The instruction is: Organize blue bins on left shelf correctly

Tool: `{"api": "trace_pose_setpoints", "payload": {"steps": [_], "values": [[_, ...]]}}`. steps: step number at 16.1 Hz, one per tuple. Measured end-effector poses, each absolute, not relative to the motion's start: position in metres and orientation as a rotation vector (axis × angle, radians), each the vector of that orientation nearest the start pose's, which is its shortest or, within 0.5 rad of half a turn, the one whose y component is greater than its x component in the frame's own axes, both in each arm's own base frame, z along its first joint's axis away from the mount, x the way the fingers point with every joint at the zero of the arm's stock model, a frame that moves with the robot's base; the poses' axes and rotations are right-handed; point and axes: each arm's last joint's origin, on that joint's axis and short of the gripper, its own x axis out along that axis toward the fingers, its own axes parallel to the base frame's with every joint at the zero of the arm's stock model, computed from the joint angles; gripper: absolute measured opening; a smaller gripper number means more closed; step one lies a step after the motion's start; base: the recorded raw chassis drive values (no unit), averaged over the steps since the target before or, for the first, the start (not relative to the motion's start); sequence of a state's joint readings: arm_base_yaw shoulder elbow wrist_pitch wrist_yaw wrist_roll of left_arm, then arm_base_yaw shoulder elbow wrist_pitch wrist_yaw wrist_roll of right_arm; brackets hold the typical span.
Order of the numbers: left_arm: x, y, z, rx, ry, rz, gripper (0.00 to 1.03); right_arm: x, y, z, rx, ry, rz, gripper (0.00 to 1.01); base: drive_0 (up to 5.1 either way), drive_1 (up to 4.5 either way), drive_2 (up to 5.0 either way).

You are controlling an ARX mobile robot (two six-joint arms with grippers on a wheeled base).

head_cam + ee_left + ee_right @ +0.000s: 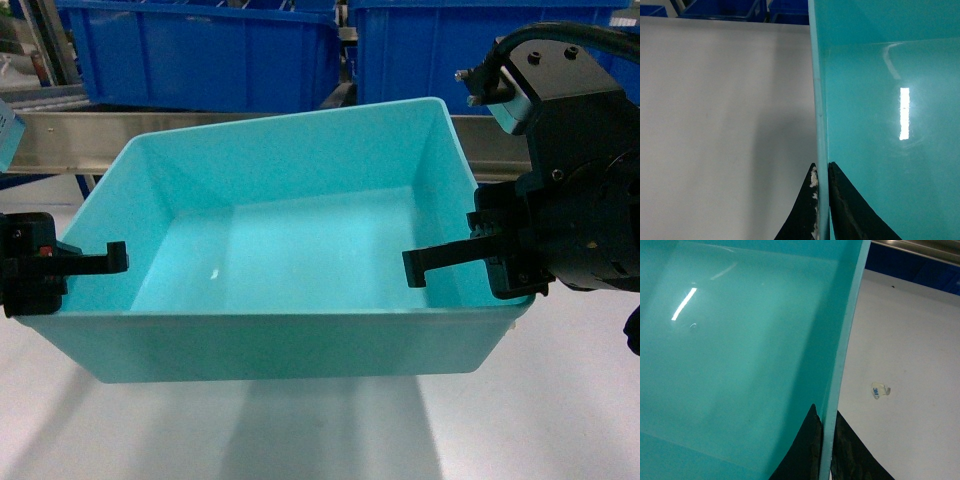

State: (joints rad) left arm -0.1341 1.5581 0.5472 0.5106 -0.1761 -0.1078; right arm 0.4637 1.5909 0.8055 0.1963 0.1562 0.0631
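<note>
Turquoise bin (290, 250) held between grippers: left gripper (60, 262) clamps left wall, right gripper (470, 262) clamps right wall.

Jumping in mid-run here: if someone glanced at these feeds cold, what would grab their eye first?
The big turquoise bin fills the middle of the head view, empty and glossy inside, held between both arms. The left gripper pinches its left wall and the right gripper its right wall, one finger inside and one outside each. Behind it run a steel shelf rail and dark blue bins.
</note>
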Motion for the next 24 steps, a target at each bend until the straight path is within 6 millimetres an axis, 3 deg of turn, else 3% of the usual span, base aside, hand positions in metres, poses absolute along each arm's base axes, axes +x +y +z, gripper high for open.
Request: {"api": "trace_pose_setpoints", "payload": {"steps": [8,24], "values": [[0.2802,-0.0325,0.1456,-0.028,0.491,0.07,0.02,0.2892,0.14,0.1833,-0.119,0.568,0.282,0.03,-4.5,0.6,4.0],[0.2802,-0.0322,0.1455,-0.028,0.491,0.071,0.02,0.2891,0.14,0.1833,-0.121,0.568,0.285,0.03,-5.0,2.47,2.5]]}}
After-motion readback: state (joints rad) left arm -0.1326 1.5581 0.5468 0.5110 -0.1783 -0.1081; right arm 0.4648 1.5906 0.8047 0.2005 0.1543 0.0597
